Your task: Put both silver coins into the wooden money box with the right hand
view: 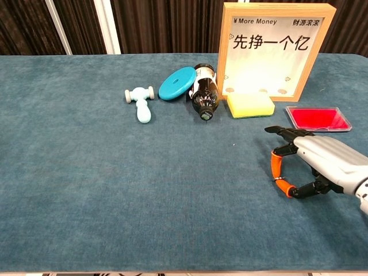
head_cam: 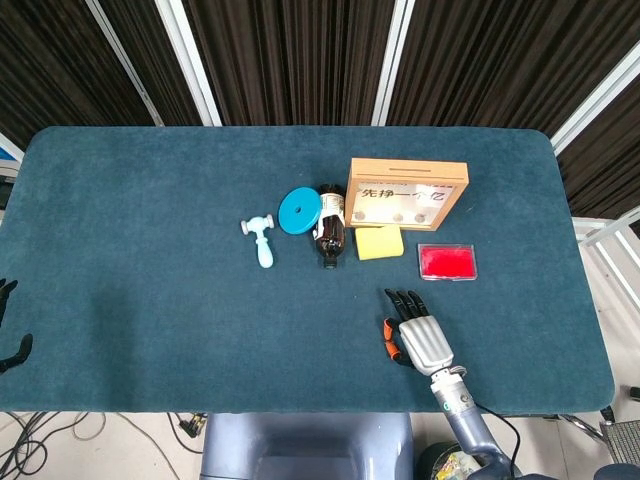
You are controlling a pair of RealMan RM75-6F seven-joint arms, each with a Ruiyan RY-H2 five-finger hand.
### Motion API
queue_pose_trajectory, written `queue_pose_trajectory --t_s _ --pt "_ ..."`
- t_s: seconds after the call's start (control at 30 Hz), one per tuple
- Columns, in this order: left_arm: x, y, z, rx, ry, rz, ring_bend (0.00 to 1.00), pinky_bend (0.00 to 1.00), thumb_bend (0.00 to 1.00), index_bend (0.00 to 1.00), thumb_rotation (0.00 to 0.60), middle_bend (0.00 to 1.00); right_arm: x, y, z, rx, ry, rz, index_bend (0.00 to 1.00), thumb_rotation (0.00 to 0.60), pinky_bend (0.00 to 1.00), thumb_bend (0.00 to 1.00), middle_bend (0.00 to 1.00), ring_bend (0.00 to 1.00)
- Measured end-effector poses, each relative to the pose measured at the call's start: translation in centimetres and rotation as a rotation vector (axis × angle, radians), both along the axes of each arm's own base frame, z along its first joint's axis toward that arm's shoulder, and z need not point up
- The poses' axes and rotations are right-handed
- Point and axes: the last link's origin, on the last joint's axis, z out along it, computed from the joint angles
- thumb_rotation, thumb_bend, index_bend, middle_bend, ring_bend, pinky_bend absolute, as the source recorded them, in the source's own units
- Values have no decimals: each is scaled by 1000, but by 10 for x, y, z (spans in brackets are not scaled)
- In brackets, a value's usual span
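where the table [head_cam: 150, 200] comes nearest on the right, the right hand [head_cam: 415, 335] [view: 313, 164] is held low over the cloth, palm down. its orange-tipped fingers [view: 276, 164] are curled close together, and a small pale glint is seen between two tips. whether a coin is pinched there cannot be told. the box [head_cam: 407, 193] [view: 276, 49] is stood upright at the far right of centre, well apart from that hand. a yellow pad [view: 249, 106] is laid just in front of it, a red case [view: 317, 118] to its right, and a bottle [view: 203, 98] on its side to its left. only dark fingers of the left hand [head_cam: 10, 345] are seen at the left edge; its state cannot be told.
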Motion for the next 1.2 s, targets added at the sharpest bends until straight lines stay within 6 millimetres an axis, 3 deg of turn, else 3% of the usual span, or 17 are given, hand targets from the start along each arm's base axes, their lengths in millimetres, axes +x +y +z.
queue_pose_trajectory --t_s 0.6,0.93,1.2 --pt "0 0 0 -1 -2 2 0 0 396 47 600 0 0 -1 0 -5 -3 -1 578 600 0 495 10 0" --pt "0 0 0 0 -3 3 0 0 396 48 600 0 2 -2 0 -2 -14 -3 696 600 0 513 10 0" --pt "0 0 0 3 -6 6 0 0 396 48 600 0 6 -5 7 -14 -42 -2 710 600 0 519 10 0"
